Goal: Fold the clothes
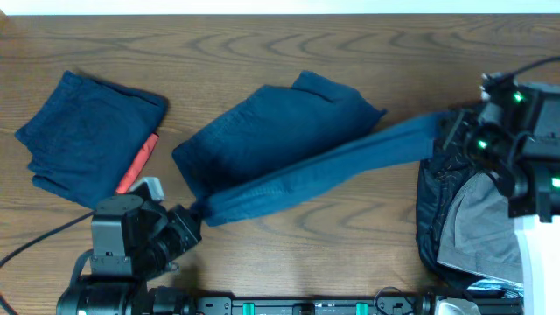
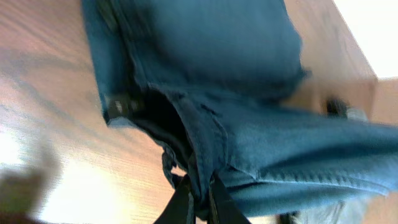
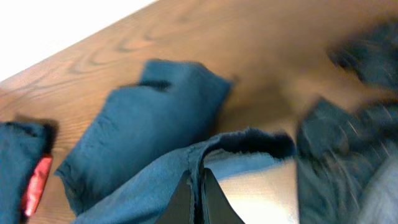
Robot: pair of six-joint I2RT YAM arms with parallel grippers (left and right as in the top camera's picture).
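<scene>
Overhead showed the navy shorts [image 1: 289, 149] stretched from the left gripper [image 1: 192, 217], near left, to the right gripper [image 1: 450, 131], far right, both clamped on them.

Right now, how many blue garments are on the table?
2. The folded blue garment sits left; the stretched blue garment spans the middle, pinched between left claw and right claw. The dark heap at right may hide more.

Left tool [image 1: 192, 218] clamped, right tool [image 1: 448, 131] clamped, arms spread apart
</scene>
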